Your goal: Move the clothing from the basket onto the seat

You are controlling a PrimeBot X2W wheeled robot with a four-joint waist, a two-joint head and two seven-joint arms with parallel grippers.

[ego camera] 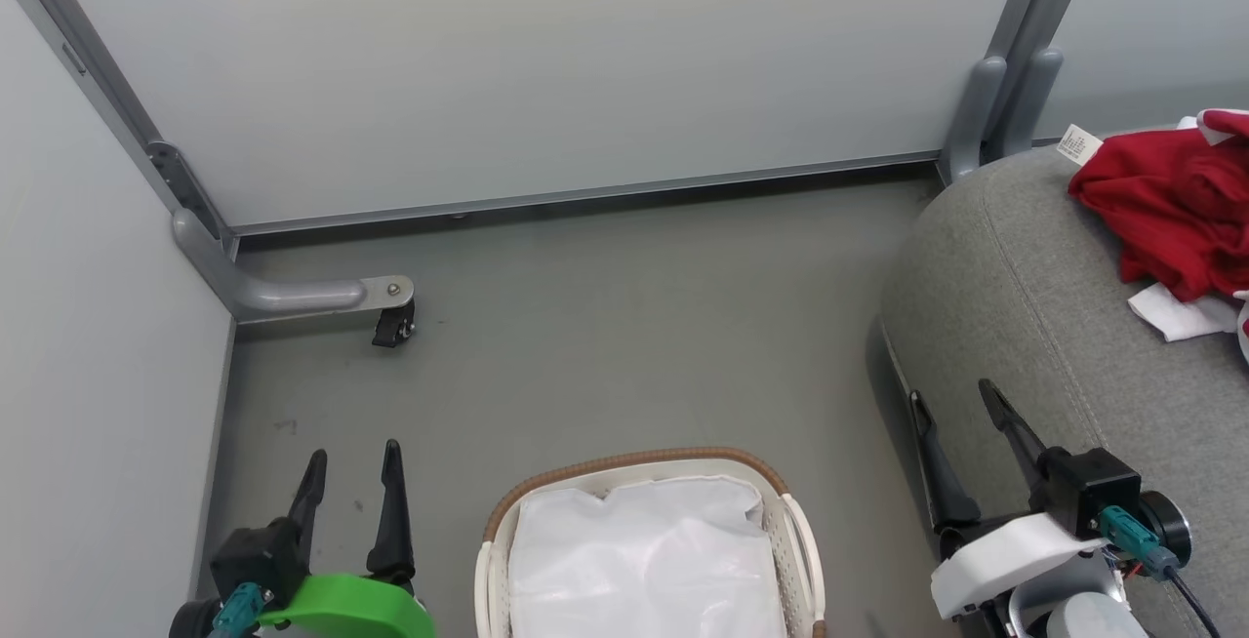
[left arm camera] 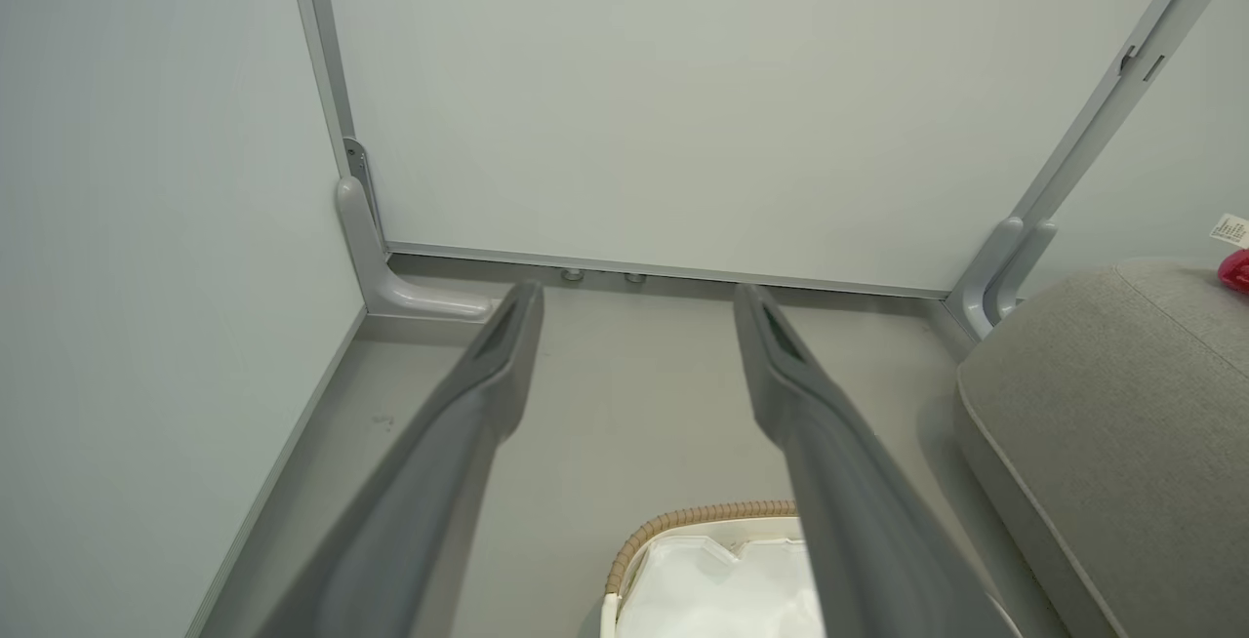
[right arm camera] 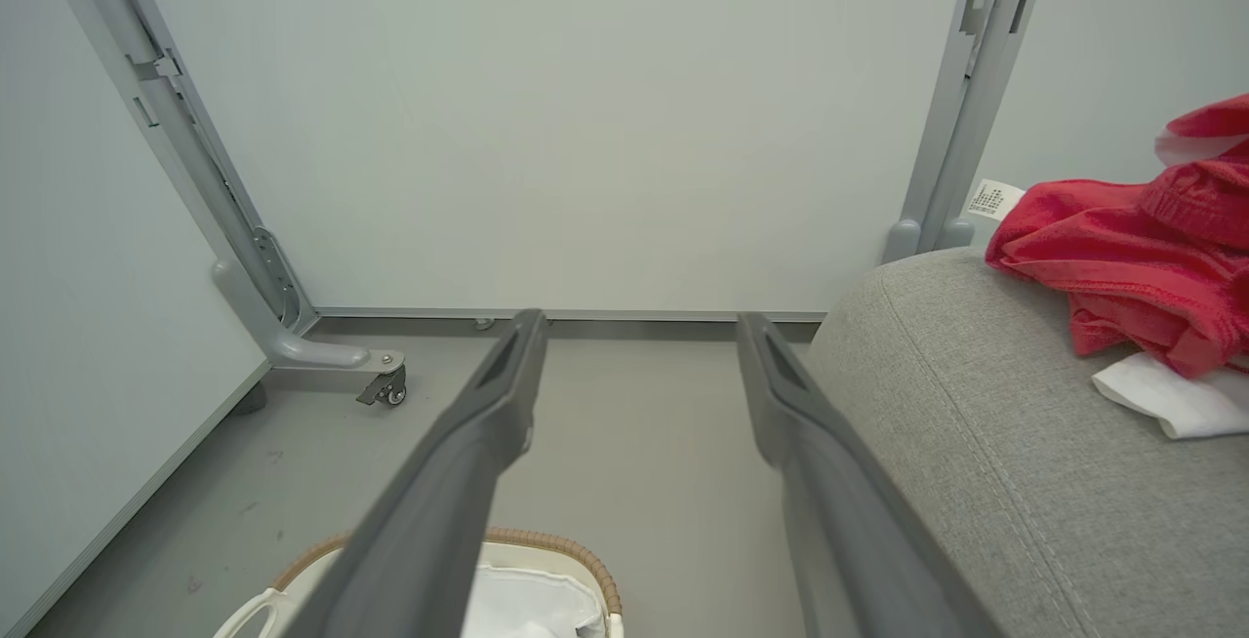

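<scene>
The red clothing (ego camera: 1176,204) with white trim and a small white label lies bunched on the grey seat (ego camera: 1025,306) at the right; it also appears as a red heap (right arm camera: 1132,248) on the cushion (right arm camera: 976,443). The white basket (ego camera: 800,531) with a brown woven rim sits at the bottom centre and holds just its white liner. My left gripper (ego camera: 351,467) is open at the lower left, beside the basket. My right gripper (ego camera: 956,409) is open at the lower right, against the seat's front edge. Nothing is between either pair of fingers (left arm camera: 507,345).
Pale partition panels on grey metal posts close off the back and left. A grey foot bracket with a small black caster (ego camera: 393,326) rests on the floor at the left. Bare grey floor (ego camera: 624,326) stretches between the basket and the back panel.
</scene>
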